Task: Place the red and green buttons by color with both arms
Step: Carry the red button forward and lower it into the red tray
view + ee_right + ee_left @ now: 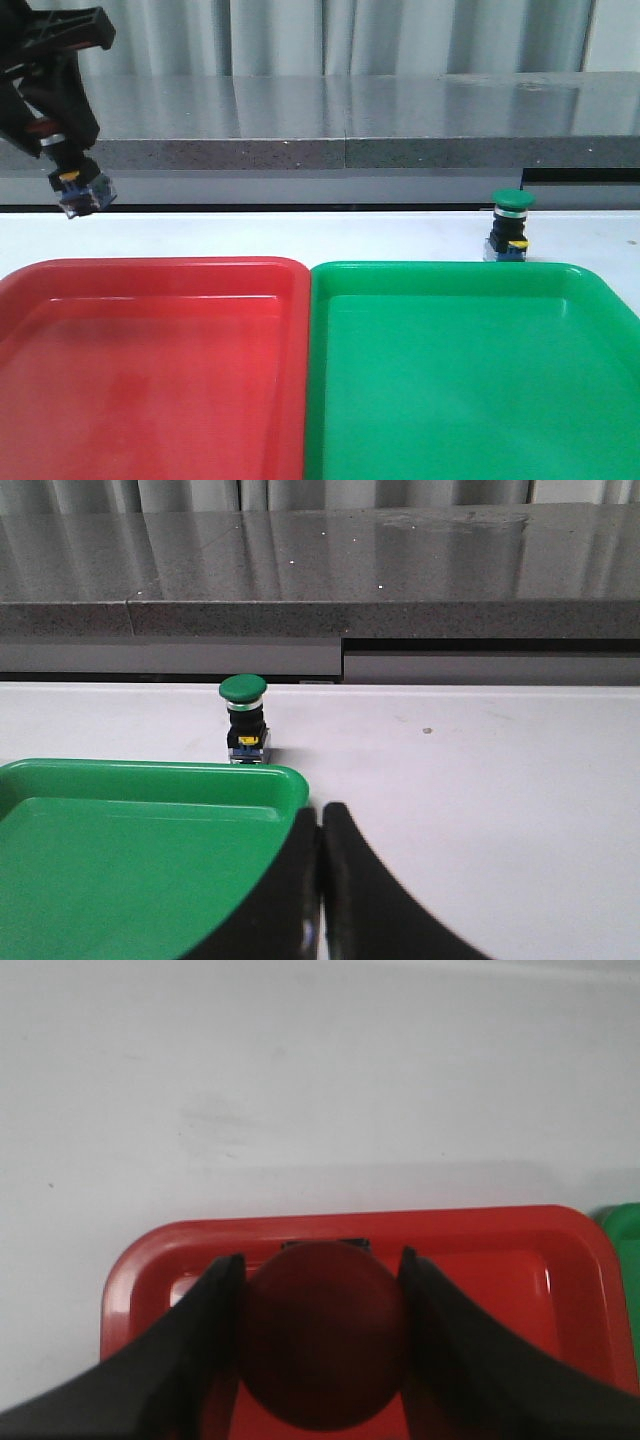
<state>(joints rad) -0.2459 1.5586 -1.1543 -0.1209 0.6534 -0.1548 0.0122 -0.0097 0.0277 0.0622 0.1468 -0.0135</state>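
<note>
Left gripper (320, 1335) clamped on red button (322, 1345) by its cap, raised above far-left edge of red tray (150, 275), base hanging outside rim in front view. Risk: early release drops it onto desk (300, 235) instead of tray; tilted body may roll on landing. Green button (511, 226) upright on desk, just behind green tray (450, 275). Right gripper (320, 880) pressed together, empty, near tray corner; could clip rim on approach.

We see the red button (322, 1345) cap and body; red tray (570, 1250) and left arm (45, 70) cropped by frame edges.
</note>
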